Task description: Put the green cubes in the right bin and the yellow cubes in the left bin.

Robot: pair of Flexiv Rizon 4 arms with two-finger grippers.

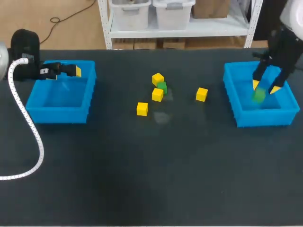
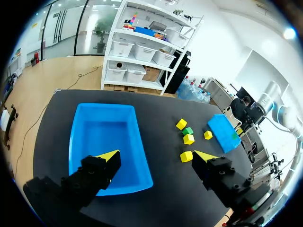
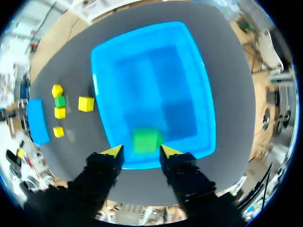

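Left arm: the left hand (image 2: 158, 156) hangs over the far side of the left bin (image 1: 59, 113). Its fingers stand wide apart and hold nothing. No cube shows inside this bin.

Centre of the table (image 1: 142, 165): five cubes lie loose.
- The near yellow cube (image 1: 142, 109) sits leftmost and closest to the robot, apart from the others.
- Just beyond it is a tight group of three. The middle yellow cube (image 1: 157, 94) is at the front, with the table green cube (image 1: 162, 86) just behind it. The far yellow cube (image 1: 157, 78) is at the back. Whether these three touch cannot be told.
- The lone yellow cube (image 1: 201, 94) lies by itself between that group and the right bin (image 1: 265, 118).

Right arm: the right hand (image 1: 265, 87) is poised above the right bin. Its fingers are parted. The bin green cube (image 3: 147, 140) sits just ahead of the tips, with a gap showing beside it, so it is not gripped. This cube lies within the bin's outline, close to the wall nearest the hand. Whether it rests on the floor of the bin cannot be told.
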